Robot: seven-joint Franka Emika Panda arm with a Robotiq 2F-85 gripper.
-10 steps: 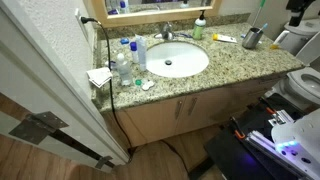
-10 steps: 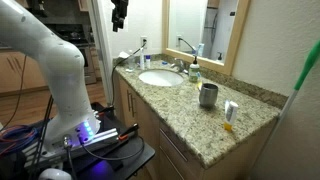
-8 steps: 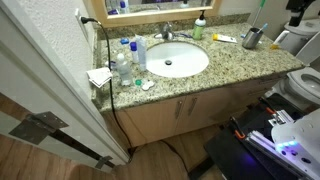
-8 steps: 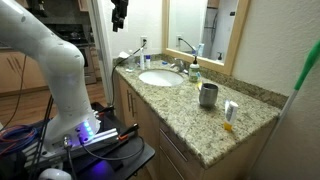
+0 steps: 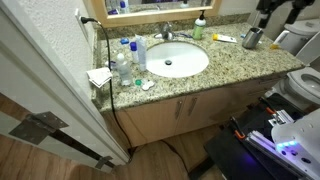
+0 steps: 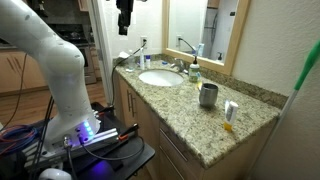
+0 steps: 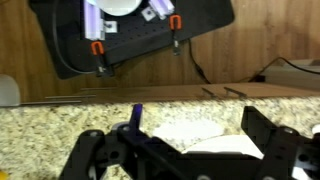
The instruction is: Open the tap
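Plenty of travel lies ahead: in an exterior view my black two-finger gripper (image 6: 124,26) hangs high in the air off one end of the speckled granite counter (image 6: 200,125). It is well apart from the small shiny chrome tap (image 6: 178,66), which stands at the back rim of the white oval basin (image 5: 195,60), below the mirror. The wrist view shows the jaws spread wide with nothing between them, only granite and the white basin beneath. I judge this to be the approach. To do it well, I would carry the wrist across past the green soap bottle and descend behind the basin. I would then set the fingers either side of the lever and lift gently, since chrome is likely slippery and the handle short. I cannot make out how the lever sits from here.
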